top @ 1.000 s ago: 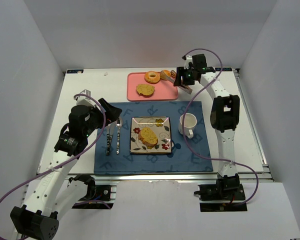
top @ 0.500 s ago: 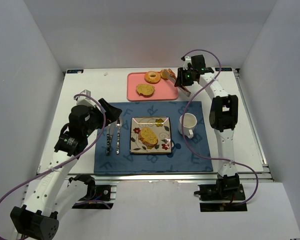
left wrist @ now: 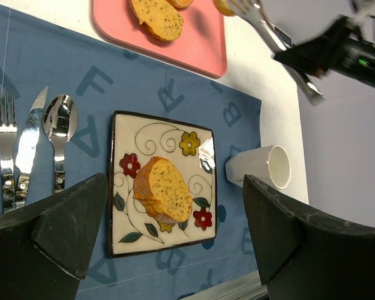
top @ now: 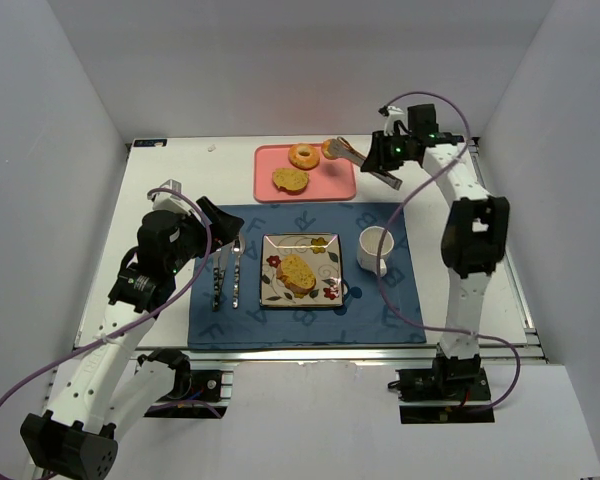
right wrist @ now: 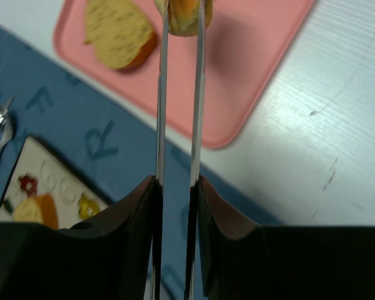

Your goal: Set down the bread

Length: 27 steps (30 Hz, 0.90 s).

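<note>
Over the far right corner of the pink tray (top: 335, 186), a small golden bread (top: 332, 148) piece sits pinched in tongs (top: 353, 153), which the right gripper (top: 380, 160) squeezes. Left wrist view: the left gripper (left wrist: 175, 182) is spread wide above a plate (left wrist: 200, 187). Right wrist view: the bread's crust is orange-brown and its crumb pale.

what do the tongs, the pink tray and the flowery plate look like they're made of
The tongs look like polished metal: thin silvery blades with mirror-like streaks. The tray is probably matte plastic: flat even pink, a rounded moulded rim, no gleam. The plate looks like glazed ceramic, going by the bright glare patch over its painted flowers, though glossy melamine can't be ruled out.
</note>
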Each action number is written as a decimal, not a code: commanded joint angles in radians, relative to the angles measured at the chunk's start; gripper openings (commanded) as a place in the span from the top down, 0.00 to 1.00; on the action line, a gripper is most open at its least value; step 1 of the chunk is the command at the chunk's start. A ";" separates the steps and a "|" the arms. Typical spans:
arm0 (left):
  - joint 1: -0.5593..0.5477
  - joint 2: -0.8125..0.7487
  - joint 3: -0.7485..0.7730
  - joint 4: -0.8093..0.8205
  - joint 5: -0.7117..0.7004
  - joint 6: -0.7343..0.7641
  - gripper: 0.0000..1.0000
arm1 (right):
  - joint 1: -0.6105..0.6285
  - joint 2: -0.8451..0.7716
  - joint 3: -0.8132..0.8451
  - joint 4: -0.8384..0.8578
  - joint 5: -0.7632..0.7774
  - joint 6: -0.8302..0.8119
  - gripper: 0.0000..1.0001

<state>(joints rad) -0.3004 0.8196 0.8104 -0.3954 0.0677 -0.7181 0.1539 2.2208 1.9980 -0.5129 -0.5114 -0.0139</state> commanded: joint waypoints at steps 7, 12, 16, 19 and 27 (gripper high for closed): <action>0.000 -0.025 0.016 0.023 0.015 0.014 0.02 | 0.029 -0.458 -0.368 -0.148 -0.214 -0.380 0.75; 0.000 -0.036 0.001 0.038 0.030 0.014 0.02 | 0.165 -0.610 -0.533 -0.306 -0.145 -0.594 0.74; 0.000 -0.054 -0.013 0.038 0.032 0.016 0.02 | 0.210 -0.667 -0.620 -0.346 -0.089 -0.581 0.74; 0.001 -0.080 -0.036 0.038 0.032 0.009 0.02 | 0.211 -0.673 -0.653 -0.363 -0.046 -0.569 0.74; 0.000 -0.119 -0.068 0.035 0.035 -0.004 0.02 | 0.269 -0.676 -0.706 -0.328 0.051 -0.535 0.59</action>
<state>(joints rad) -0.3004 0.7227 0.7559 -0.3698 0.0906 -0.7170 0.4011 1.5806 1.2903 -0.8650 -0.5026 -0.5529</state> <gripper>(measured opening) 0.976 0.401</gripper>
